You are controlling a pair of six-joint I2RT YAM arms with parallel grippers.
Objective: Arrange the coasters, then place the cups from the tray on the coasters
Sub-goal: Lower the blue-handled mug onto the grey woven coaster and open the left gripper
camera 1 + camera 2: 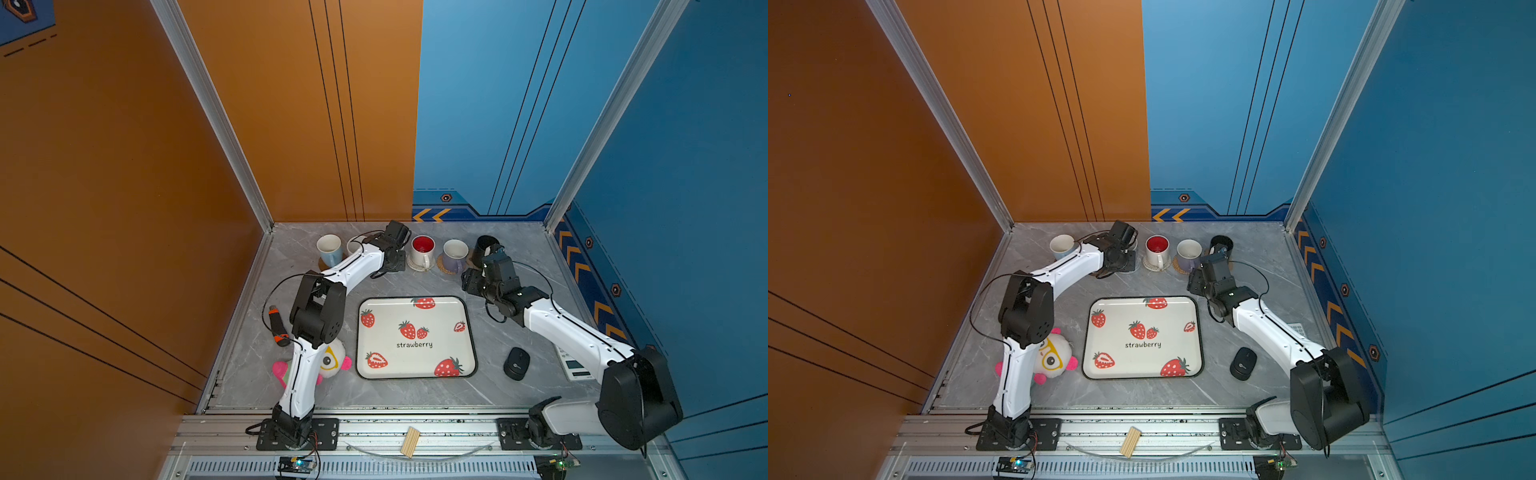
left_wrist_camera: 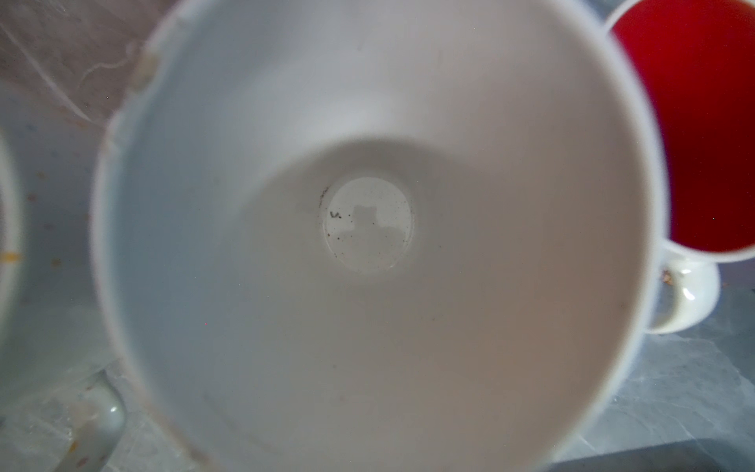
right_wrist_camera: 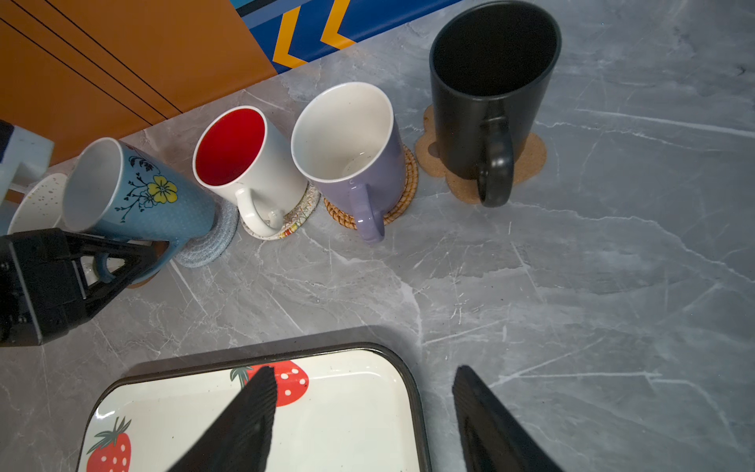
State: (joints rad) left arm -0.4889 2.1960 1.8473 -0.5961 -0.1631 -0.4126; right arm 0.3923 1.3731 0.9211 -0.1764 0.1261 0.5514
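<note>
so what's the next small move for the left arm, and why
Probably open the left gripper and back off: the flowered blue mug it holds by the handle seems seated on the grey woven coaster, and the tray is empty.

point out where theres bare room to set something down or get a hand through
Free: the empty tray; the bare strip between it and the red-lined mug; the table strip along the tray's front edge. Crowded: the back row, where the left end effector grips the blue floral mug.
</note>
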